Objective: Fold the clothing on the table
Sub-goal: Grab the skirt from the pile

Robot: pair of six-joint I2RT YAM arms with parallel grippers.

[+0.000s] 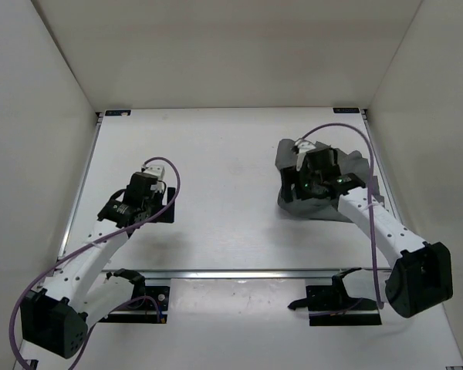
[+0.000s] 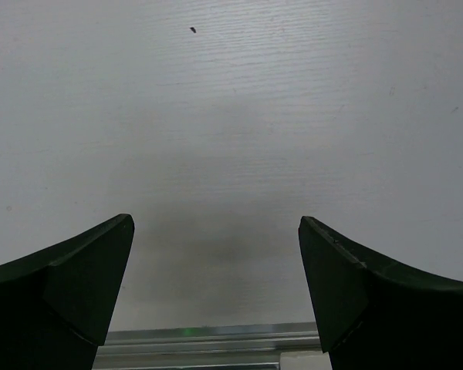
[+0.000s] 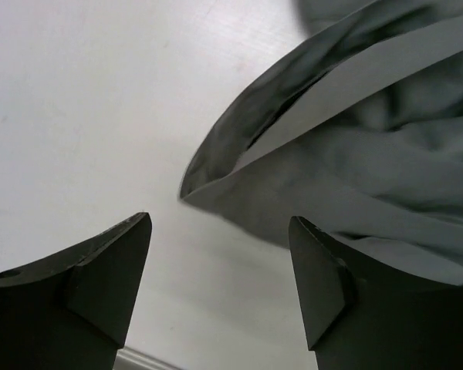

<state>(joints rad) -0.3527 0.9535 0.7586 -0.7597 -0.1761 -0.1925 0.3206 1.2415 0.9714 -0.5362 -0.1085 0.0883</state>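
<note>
The clothing (image 1: 293, 205), a crumpled dark grey garment, lies on the right side of the white table (image 1: 231, 162). My right gripper (image 1: 309, 179) hangs over its left edge, jaws open. In the right wrist view the clothing (image 3: 370, 154) fills the upper right, and a folded corner of it ends just ahead of the right gripper (image 3: 220, 222). Nothing sits between those fingers. My left gripper (image 1: 148, 202) is over bare table on the left, far from the clothing. It is wide open (image 2: 214, 221), with only the white tabletop (image 2: 231, 116) below it.
A metal rail (image 1: 231, 272) crosses the near side of the table and shows at the bottom of the left wrist view (image 2: 208, 333). White enclosure walls (image 1: 31, 116) stand at left, right and back. Black mounts (image 1: 336, 299) sit by the arm bases.
</note>
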